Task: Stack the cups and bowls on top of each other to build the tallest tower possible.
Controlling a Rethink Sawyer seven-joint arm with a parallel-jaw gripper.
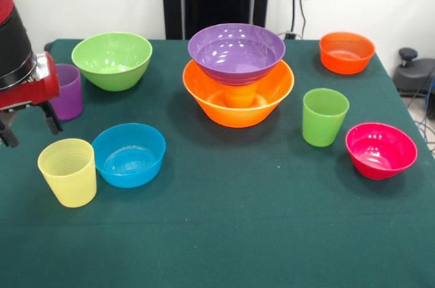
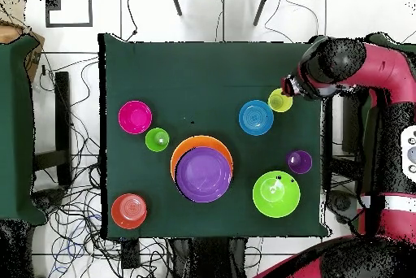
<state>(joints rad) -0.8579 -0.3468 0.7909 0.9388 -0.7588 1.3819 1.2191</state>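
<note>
The tower stands mid-table: a wide purple bowl (image 1: 236, 52) (image 2: 203, 174) rests on an orange cup, which stands in the large orange-yellow bowl (image 1: 238, 108) (image 2: 180, 151). My gripper (image 1: 30, 133) (image 2: 288, 88) hangs open and empty at the table's edge, just above and beside the pale yellow cup (image 1: 66, 171) (image 2: 280, 100). A blue bowl (image 1: 129, 154) (image 2: 256, 117) touches that cup. The purple cup (image 1: 68, 91) (image 2: 299, 161) and light green bowl (image 1: 112, 59) (image 2: 276, 193) stand behind.
A green cup (image 1: 325, 117) (image 2: 157, 139), a pink-red bowl (image 1: 380, 150) (image 2: 135, 117) and an orange-red bowl (image 1: 346, 51) (image 2: 129, 210) stand apart on the other side of the green cloth table (image 1: 224, 234). Cables lie on the floor around it.
</note>
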